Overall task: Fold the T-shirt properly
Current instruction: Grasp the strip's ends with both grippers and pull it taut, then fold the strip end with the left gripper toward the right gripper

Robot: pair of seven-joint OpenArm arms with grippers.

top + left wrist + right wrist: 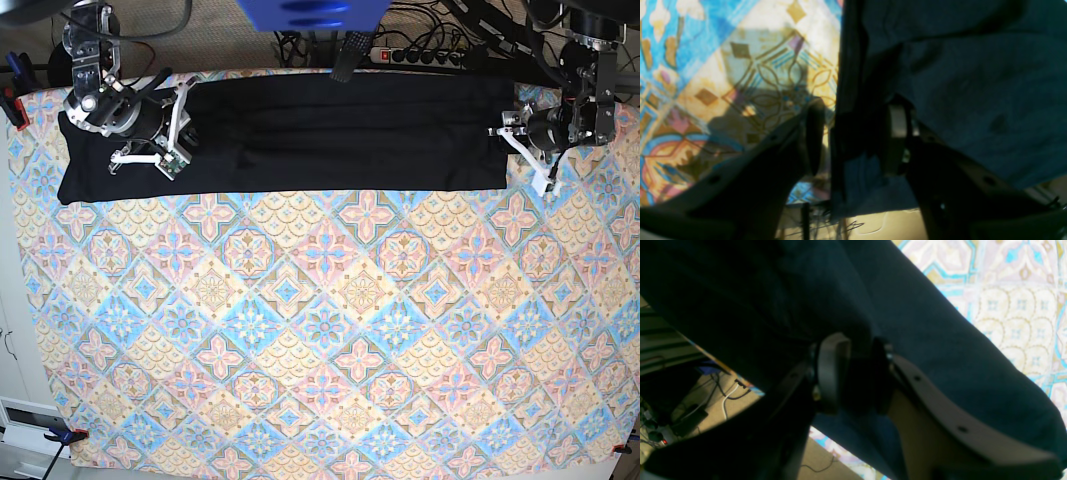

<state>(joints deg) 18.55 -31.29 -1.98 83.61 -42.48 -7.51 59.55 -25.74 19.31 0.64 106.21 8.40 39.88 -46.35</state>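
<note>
Base view shows the T-shirt (330, 130) lying as a long dark band across the far edge of the bench (330, 350), which is covered in a patterned cloth. The shirt looks already folded lengthwise, with one end near each arm.

The left end effector (520, 140) sits at the shirt's end on the right of this view. From the left wrist view, its fingers (897, 133) stand partly apart with a bunched edge of the shirt (973, 83) between them; one finger presses the fabric, while the other seems to stand a little clear, so the hold looks loose.

The right end effector (165, 140) is over the opposite end. In the right wrist view, its pads (831, 370) stand partly apart above the shirt (940, 356), with no firm grip on it.

Risks from here, as I judge them: if both arms lift or carry the ends across, the loose left hold could let the cloth slide out, dropping that end and skewing the fold. Uneven motion between the arms could stretch or twist the band and undo the lengthwise folds. Grabbing only some layers would also leave the lower ones behind on the bench.
</note>
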